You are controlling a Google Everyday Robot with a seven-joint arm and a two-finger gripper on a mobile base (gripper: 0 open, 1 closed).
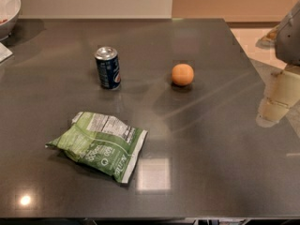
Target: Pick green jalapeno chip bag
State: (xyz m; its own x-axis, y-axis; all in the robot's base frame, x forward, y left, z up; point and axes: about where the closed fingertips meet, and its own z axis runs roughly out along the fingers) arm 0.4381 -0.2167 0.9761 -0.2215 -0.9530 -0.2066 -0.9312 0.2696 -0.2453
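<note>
We log the green jalapeno chip bag [101, 145] lying flat on the dark grey table [211, 163], in the near-left part of the surface. Its white nutrition panel faces up and it is skewed, with one corner toward the table's front edge.

The gripper [277, 100] sits at the far right of the view, by the table's right border. It is pale and partly cut off by the frame. It is released, and we see nothing held in it. Bag and gripper are well apart, with a wide stretch of bare tabletop between them, and the bag lies nearer the front edge than the gripper does.

Behind the bag a dark blue soda can [108, 68] stands upright. An orange fruit [182, 74] rests to the can's right, apart from it. A white bowl [7, 11] shows at the far-left corner.
</note>
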